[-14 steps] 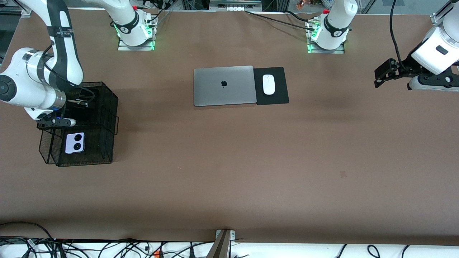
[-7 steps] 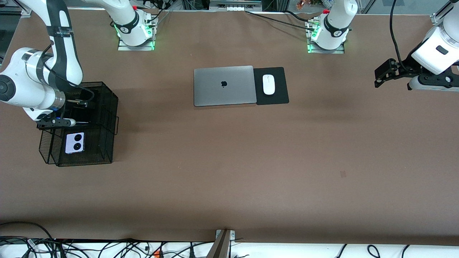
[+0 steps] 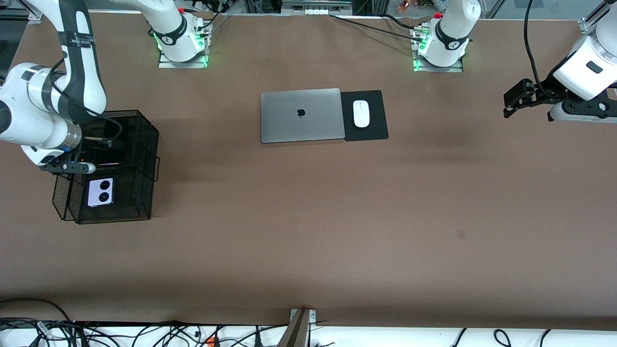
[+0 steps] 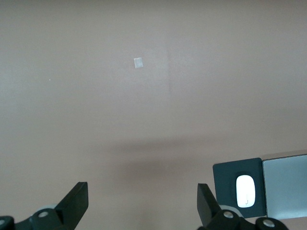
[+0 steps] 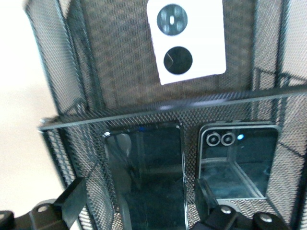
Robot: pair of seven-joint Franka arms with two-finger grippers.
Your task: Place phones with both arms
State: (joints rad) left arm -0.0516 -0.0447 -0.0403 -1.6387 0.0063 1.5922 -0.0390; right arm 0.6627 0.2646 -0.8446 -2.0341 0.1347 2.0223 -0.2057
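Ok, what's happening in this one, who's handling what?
All three phones lie in the black mesh basket at the right arm's end of the table. The lilac-white phone is in the compartment nearer the front camera; the long black phone and the small black folded phone lie side by side in the other. The right gripper hangs open over those two, holding nothing. The left gripper waits open over bare table. The laptop and mouse sit untouched.

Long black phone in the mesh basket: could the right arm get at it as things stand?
Probably yes. The right gripper hangs open directly above the long black phone in the mesh basket, and nothing covers it; the squarish black phone lies beside it.
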